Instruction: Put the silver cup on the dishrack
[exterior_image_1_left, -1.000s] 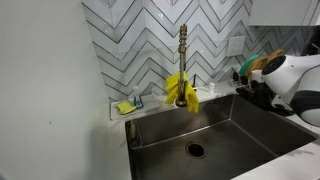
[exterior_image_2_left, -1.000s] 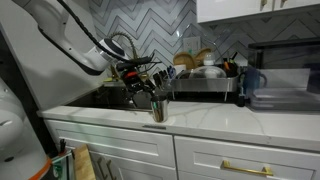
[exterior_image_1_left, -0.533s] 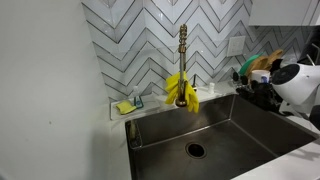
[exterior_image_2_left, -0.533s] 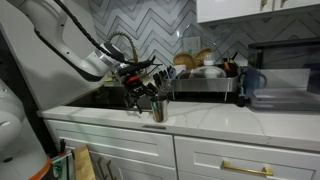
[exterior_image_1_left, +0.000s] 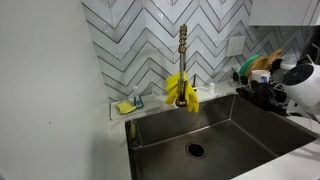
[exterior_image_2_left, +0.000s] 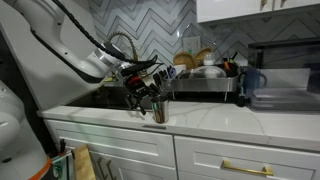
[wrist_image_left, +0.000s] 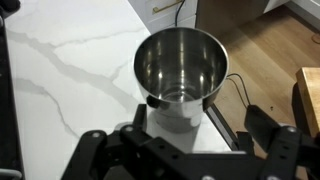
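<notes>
Landmark is the steel sink basin (exterior_image_1_left: 170, 128).

- **Sink's back-left corner:** small clear tray with a yellow sponge (exterior_image_1_left: 127, 106), sitting on the ledge.
- **Middle of the sink's back edge:** tall brass faucet (exterior_image_1_left: 183, 55). Something yellow (exterior_image_1_left: 181, 92), cloth or gloves, I can't tell which, is draped over it and hangs above the basin.
- **Over the sink:** in an exterior view my white arm (exterior_image_2_left: 75, 50) reaches across from the left, down toward the white marble desk (exterior_image_2_left: 215, 118) just right of the sink.
- **Claw and cup:** my claw (exterior_image_2_left: 147, 90) hangs tilted just left of the shiny silver metal cup (exterior_image_2_left: 158, 112), fingers slanting toward it. The cup stands upright on the desk, right of the sink, near the desk's front edge.
- **Wrist view:** cup (wrist_image_left: 180, 62) seen from above, mouth up, polished inside visible, on the grey-veined desk (wrist_image_left: 60, 70). Claw (wrist_image_left: 180, 140) is spread wide and grips nothing. Black fingers (wrist_image_left: 92, 150) sit to either side at the bottom of the frame, with clear gaps to the cup wall and no contact I can see.
- **Right of the sink, further back than the cup:** silver steel dishrack (exterior_image_2_left: 205, 90) against the chevron-tile wall, loaded with plates and bowls. The cup is well apart from it, not on it.
- **Under the desk, right of the sink:** white cabinet drawer with a brass handle (exterior_image_2_left: 245, 168).
</notes>
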